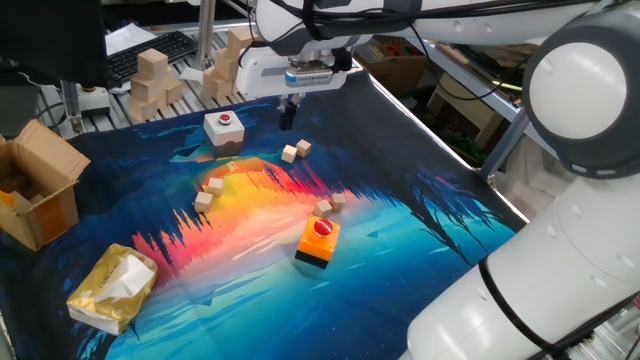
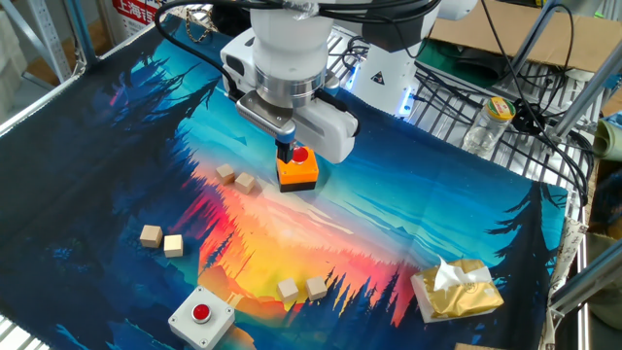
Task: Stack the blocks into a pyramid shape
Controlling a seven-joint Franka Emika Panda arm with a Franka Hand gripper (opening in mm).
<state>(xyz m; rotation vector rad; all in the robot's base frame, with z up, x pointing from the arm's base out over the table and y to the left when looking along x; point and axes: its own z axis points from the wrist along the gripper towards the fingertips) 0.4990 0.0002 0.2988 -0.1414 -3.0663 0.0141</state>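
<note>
Six blocks point(image 1: 295, 151) in scattered pairs; claw point(image 1: 288, 115) tips dark, small, grip state unclear, nothing visibly held.

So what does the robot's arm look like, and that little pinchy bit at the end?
The arm is glossy white, built from fat rounded segments, with a big grey round cap on one joint. Black cables loop over its upper part. The tool has a boxy white body, and its two short fingers are black and thin. I can see some small writing on it.
</note>
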